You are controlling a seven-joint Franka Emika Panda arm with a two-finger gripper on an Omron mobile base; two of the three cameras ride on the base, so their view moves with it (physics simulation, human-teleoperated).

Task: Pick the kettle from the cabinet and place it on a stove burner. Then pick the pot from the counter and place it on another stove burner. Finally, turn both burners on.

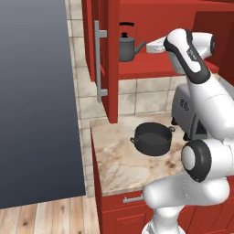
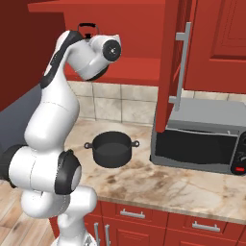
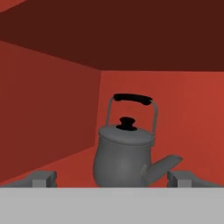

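Reaching into the cabinet (image 1: 109, 59) for the kettle (image 3: 124, 151), so step one of the task is in hand. Gripper (image 3: 114, 179) is standing wide open, holding nothing; in the hand view its two tips are flanking the kettle's base with the kettle dead ahead and a bit farther in, not yet between them.

Kettle is sitting upright on the red shelf (image 1: 151, 61), handle arched up, spout pointing right in the hand view. In the left base view the spout is pointing right, toward the wrist.

Next move, my read: pushing forward until the body or handle is between the fingers, then closing and lifting clear of the shelf. The spout is sticking out toward one fingertip, so it's likely to get clipped on the way in.

Pot (image 2: 111, 149) is waiting on the desk (image 2: 182, 190) below, untouched. Microwave (image 2: 199, 139) is sitting to its right, under the open cabinet door with the long bar handle (image 2: 178, 65). The door edge is hanging close to the arm's way out.
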